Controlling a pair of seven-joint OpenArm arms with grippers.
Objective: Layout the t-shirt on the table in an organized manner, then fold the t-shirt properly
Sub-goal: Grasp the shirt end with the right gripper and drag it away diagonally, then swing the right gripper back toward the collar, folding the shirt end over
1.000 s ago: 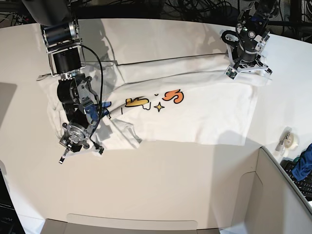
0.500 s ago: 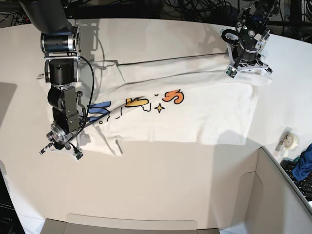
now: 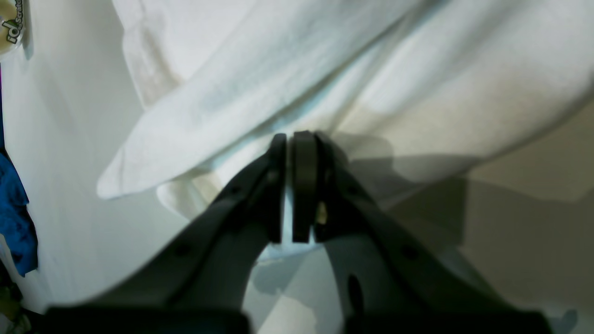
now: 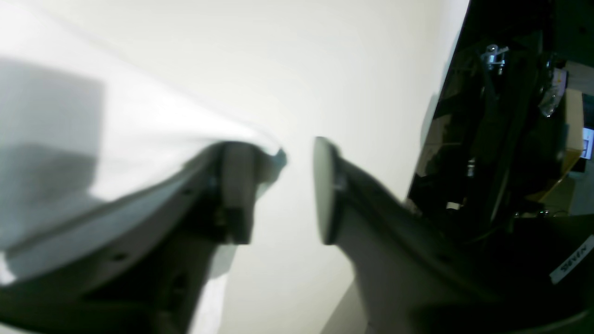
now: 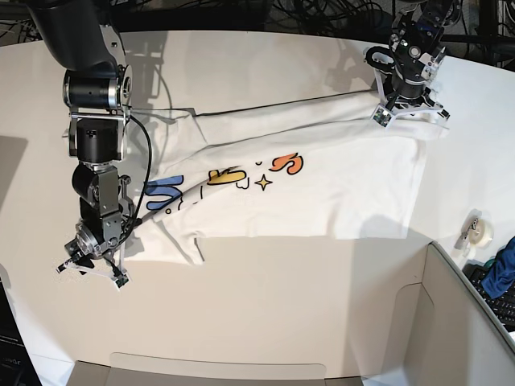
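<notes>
The white t-shirt (image 5: 322, 193) lies stretched across the table (image 5: 265, 305), print side up with blue, yellow and orange lettering. At the shirt's far right corner my left gripper (image 5: 408, 112) is shut on the fabric; the left wrist view shows its jaws (image 3: 290, 148) pressed together on a fold of the t-shirt (image 3: 325, 69). My right gripper (image 5: 87, 269) is low over the table at the shirt's near left corner. Its jaws (image 4: 278, 185) stand apart, and the t-shirt's edge (image 4: 116, 120) lies against the outside of one finger (image 4: 234, 185), with bare table (image 4: 325, 55) in the gap.
A grey box wall (image 5: 459, 314) rises at the near right. Beside it are a tape roll (image 5: 481, 232) and a blue cloth (image 5: 500, 273). Dark cables run along the table's far edge.
My right arm drew the shirt's left corner toward the near left, flattening the crumpled part and uncovering the blue lettering. Its jaws, shut before, now stand apart. The left gripper stayed put.
</notes>
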